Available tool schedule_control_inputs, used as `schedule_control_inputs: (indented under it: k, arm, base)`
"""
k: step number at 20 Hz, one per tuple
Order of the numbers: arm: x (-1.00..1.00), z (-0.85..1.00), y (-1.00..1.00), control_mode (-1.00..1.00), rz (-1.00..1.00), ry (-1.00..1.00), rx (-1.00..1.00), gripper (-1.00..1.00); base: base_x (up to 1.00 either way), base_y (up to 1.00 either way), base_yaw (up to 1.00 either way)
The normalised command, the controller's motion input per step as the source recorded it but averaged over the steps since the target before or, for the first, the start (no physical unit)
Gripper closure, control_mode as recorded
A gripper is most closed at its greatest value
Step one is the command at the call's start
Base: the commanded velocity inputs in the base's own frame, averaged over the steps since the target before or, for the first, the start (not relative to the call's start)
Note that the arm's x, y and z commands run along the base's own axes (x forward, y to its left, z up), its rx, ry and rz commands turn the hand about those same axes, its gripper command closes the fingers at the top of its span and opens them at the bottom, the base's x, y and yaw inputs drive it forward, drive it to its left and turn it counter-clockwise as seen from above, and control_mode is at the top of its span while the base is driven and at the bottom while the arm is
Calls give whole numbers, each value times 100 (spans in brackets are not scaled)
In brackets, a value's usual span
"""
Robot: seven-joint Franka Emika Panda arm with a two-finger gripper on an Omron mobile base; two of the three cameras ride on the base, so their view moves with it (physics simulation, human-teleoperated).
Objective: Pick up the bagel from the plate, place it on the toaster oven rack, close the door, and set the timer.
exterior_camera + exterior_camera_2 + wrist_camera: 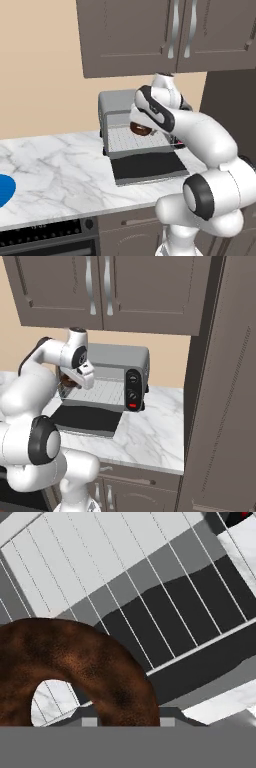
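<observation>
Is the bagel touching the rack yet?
Cannot tell. In the hand view the bagel hangs before the rack; no contact or gap shows plainly.

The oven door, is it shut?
No, the door lies folded down flat in front of the toaster oven, leaving the rack in view.

even flat rendered light, soft shadows, sharp, no glare

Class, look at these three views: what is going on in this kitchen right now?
A white robot arm is loading a toaster oven on the marble counter. Its end effector is shut on the bagel, held just above the rack at the oven's opening. The door lies folded down, open. The blue plate sits bare, far to the left.
</observation>
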Motion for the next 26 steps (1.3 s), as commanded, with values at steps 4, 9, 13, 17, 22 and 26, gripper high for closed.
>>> schedule_control_inputs:
  k: [4,9,13,17,22,26]
  arm:
    - [1,-21,-13,-100,12,-25,0,100]
    - [12,-19,-8,-100,10,-18,0,100]
    - [23,-16,-6,-100,6,-4,-1,100]
    - [28,-18,-1,-100,4,0,-2,100]
    - [27,-10,0,-100,3,0,-1,100]
    - [21,0,0,-100,2,0,0,100]
  base:
    - [0,0,0]
    - [0,0,0]
    - [0,0,0]
    - [0,0,0]
    - [0,0,0]
    - [0,0,0]
